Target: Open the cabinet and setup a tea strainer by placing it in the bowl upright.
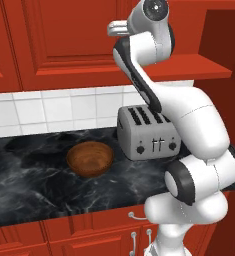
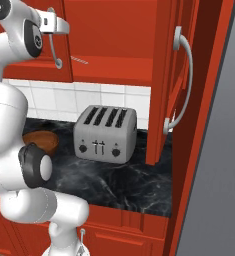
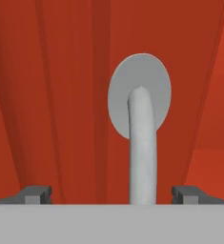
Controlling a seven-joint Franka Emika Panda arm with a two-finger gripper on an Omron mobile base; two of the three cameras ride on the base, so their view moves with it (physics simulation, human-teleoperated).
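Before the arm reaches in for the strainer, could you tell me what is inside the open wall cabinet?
Through the swung-out right door, the cabinet shows a red shelf with a small pale thing on it. It seems to be part of the strainer; the closed left door covers the rest.

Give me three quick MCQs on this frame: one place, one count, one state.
1. Where is the bowl relative to the toaster, seen from the left base view?
A. left of it on the counter
B. on top of it
C. inside the cabinet

2. How many slots does the toaster have?
A. two
B. four
C. six

3. How does the gripper stand?
A. shut on the strainer
B. shut on nothing
C. open, fingers either side of a door handle

Key: 1 A, the bowl sits on the dark counter left of the toaster. 2 B, four slots show on top. 3 C, the hand view shows the fingertips apart with the silver handle between them.
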